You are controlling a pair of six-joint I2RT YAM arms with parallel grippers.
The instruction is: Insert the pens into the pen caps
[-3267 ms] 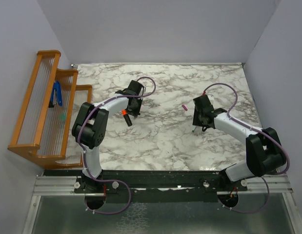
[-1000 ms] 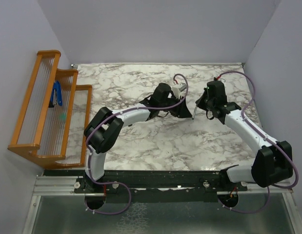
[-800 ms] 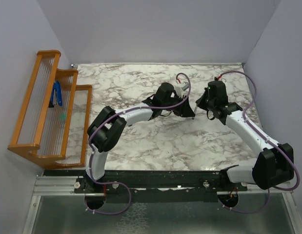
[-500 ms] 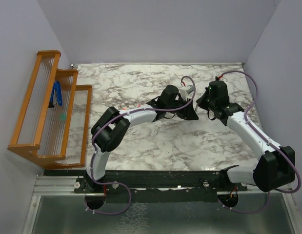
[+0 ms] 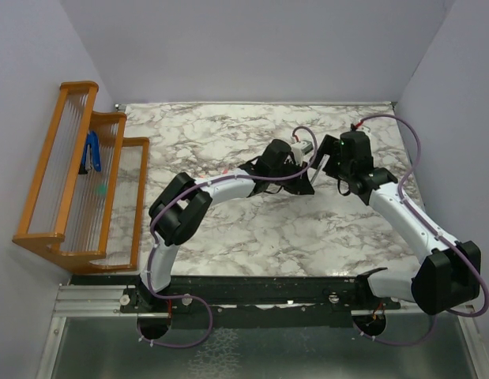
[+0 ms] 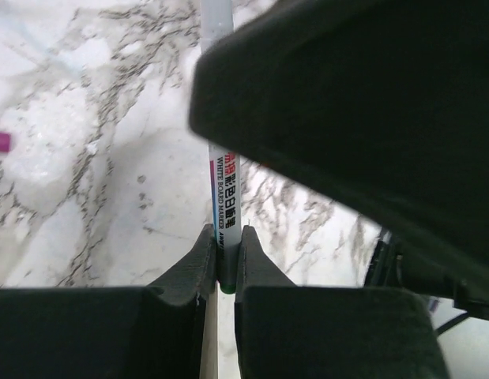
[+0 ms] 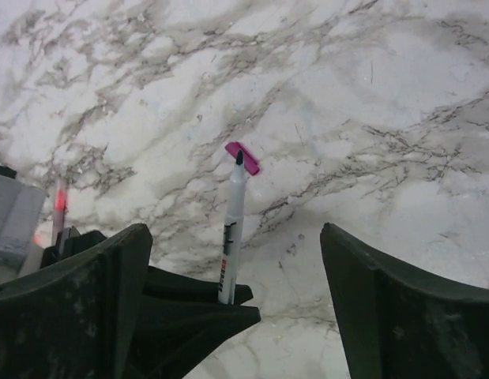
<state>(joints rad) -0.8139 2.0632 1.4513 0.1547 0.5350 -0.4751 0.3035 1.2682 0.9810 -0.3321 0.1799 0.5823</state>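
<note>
At the left edge of the marble table [image 5: 252, 229] we see a wooden rack [image 5: 40, 174]. A blue-handled tool [image 5: 92, 151] and a small green thing [image 5: 100, 189] lie in it; what the green thing is we cannot tell.

On the pen [image 6: 226, 189] we can read "WHITE BOARD MARKER" in black letters along the barrel. Above it are red characters, too small for us to read.

The pen is thin, with a white barrel and a dark pointed tip. The left gripper [image 6: 224, 241] pinches it near one end, with its fingers pressed against both sides. The pen sticks out above the middle-right part of the table. The right gripper [image 7: 235, 245] is close in front of the tip, with its fingers [image 7: 78, 292] spread wide and touching nothing.

A magenta cap [image 7: 242, 159] lies flat on the table. In the right wrist view it appears just behind the tip, but it is not on the pen.
</note>
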